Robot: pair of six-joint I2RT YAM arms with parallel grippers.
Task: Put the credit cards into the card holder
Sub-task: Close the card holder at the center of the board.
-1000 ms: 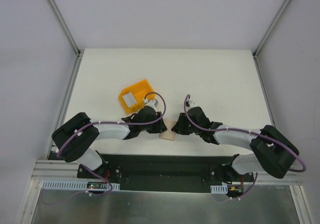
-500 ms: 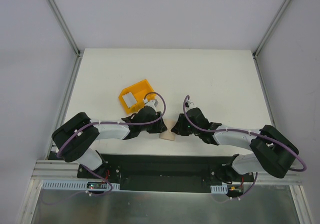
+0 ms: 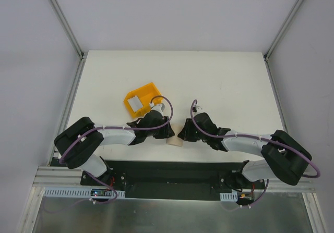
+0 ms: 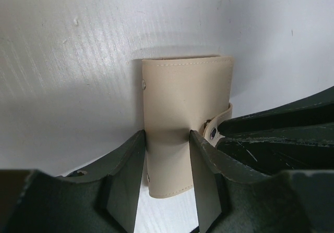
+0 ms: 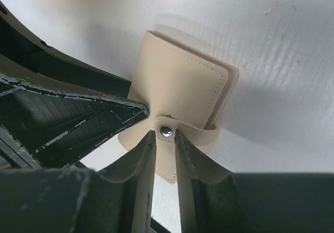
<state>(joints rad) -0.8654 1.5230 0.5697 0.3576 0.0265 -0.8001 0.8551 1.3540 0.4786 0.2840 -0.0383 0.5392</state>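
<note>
My left pincer (image 4: 167, 138) is on the card holder (image 4: 182, 95), one finger at its edge and the other on its face, near the six o'clock edge of the bench (image 3: 219, 82). My right pincer (image 5: 165, 135) straddles the holder's snap strap (image 5: 204, 134), its fingers narrowly apart. I cannot tell whether it grips. The credit cards (image 3: 134, 103) lie in the yellow bin (image 3: 147, 90), at ten o'clock from the holder.

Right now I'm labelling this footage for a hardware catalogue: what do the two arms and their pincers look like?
Both the left arm and right arm have black joints, a white middle section and a purple cable looping along them. The left pincer and right pincer have dark, wedge-shaped fingers with pale scratches.
</note>
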